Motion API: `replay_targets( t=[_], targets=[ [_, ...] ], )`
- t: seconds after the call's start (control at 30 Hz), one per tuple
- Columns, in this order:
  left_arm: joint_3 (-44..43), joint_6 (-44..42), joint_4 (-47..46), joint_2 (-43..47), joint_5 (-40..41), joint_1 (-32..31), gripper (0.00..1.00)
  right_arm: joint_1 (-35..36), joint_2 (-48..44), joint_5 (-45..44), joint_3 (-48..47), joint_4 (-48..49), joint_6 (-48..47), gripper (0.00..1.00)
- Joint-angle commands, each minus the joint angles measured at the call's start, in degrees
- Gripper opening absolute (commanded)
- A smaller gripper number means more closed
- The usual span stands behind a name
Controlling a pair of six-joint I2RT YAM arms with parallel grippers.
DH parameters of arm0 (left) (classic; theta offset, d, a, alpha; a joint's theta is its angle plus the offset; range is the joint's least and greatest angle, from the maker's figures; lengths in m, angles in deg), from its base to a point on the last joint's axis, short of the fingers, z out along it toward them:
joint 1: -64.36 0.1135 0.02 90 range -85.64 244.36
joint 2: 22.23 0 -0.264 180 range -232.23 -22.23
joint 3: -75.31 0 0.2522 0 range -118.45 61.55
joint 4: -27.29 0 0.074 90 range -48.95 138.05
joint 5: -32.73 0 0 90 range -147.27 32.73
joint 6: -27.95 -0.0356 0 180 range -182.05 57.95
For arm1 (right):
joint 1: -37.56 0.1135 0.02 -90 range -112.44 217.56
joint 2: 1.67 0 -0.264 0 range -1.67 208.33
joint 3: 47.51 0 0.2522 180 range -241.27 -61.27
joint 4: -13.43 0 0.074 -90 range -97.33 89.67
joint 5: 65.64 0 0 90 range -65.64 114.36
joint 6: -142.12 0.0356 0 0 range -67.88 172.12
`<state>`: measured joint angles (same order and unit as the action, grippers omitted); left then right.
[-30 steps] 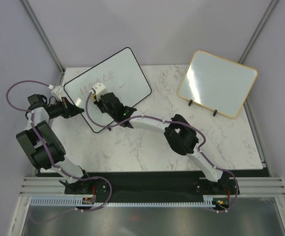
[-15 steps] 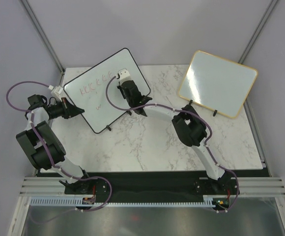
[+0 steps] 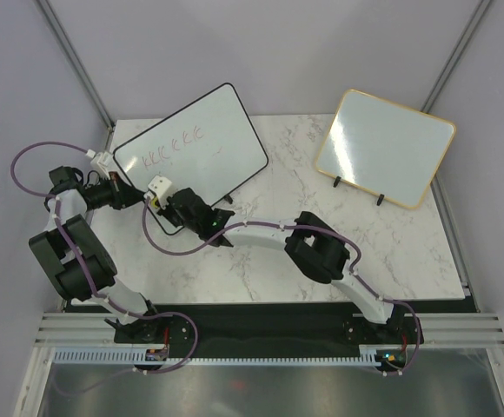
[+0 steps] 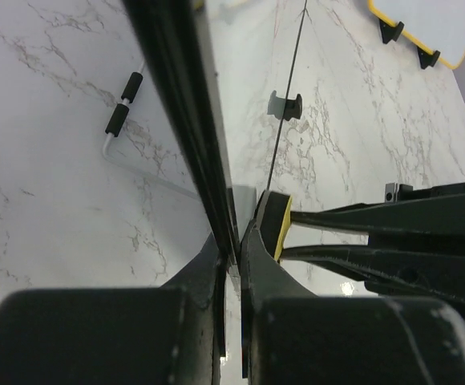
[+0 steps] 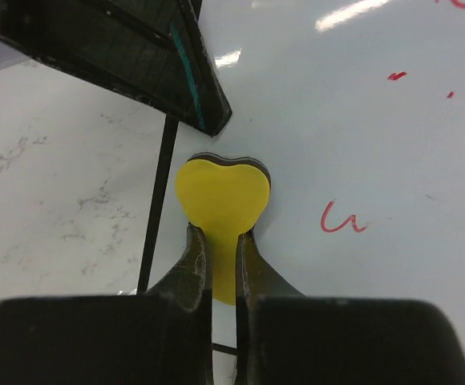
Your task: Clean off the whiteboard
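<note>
1. Overhead, in the top external view, the whiteboard stands tilted at the rear left of the desk.
   - The gold-framed board stands well apart to the right.
   - The left gripper sits at the whiteboard's near left edge.
   - The right gripper is over the lower left corner, just beside the left gripper.
   - A row of red marks is unerased across the upper left area. The right-hand area reads white.

2. Left wrist view: the left gripper has its jaws clamped on the whiteboard's edge, which is seen end-on, bracing it.
   - The yellow eraser lies against the front face, just beside that grip.

3. Right wrist view: the right gripper has its jaws closed on the heart-shaped eraser.
   - The eraser is pressed to the whiteboard near its edge.
   - A curled red stroke lies close to its right, and small red flecks lie higher up.

4. Status, as a judgement: erasing is under way but incomplete. Remaining work is the nearby stroke, the flecks and the full row of marks.
</note>
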<state>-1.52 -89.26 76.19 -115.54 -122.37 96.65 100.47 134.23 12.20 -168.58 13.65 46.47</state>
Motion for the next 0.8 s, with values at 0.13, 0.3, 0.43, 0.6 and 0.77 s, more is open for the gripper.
replay_targets(
  t=[0.13, 0.3, 0.43, 0.6, 0.77],
  targets=[
    [-1.5, -10.2, -6.7, 2.1, 9.8, -0.1, 0.02, -2.6, 1.0, -4.8, 1.4, -2.9, 0.0, 0.00],
    [-1.5, -10.3, -6.6, 2.0, 9.9, -0.2, 0.02, -8.7, -0.4, -9.3, 2.8, -5.6, 3.7, 0.00],
    [-1.7, -10.3, -6.7, 1.9, 10.1, -0.2, 0.02, -11.1, -1.7, -11.0, 4.3, -5.9, 3.7, 0.00],
    [-2.0, -10.1, -6.6, 1.9, 10.0, -0.2, 0.02, -9.0, -0.8, -9.5, 3.6, -6.0, 1.1, 0.00],
    [-1.9, -10.2, -6.6, 2.0, 10.3, -0.2, 0.02, -3.8, 1.6, -6.5, 1.0, -4.8, -1.4, 0.00]
  ],
)
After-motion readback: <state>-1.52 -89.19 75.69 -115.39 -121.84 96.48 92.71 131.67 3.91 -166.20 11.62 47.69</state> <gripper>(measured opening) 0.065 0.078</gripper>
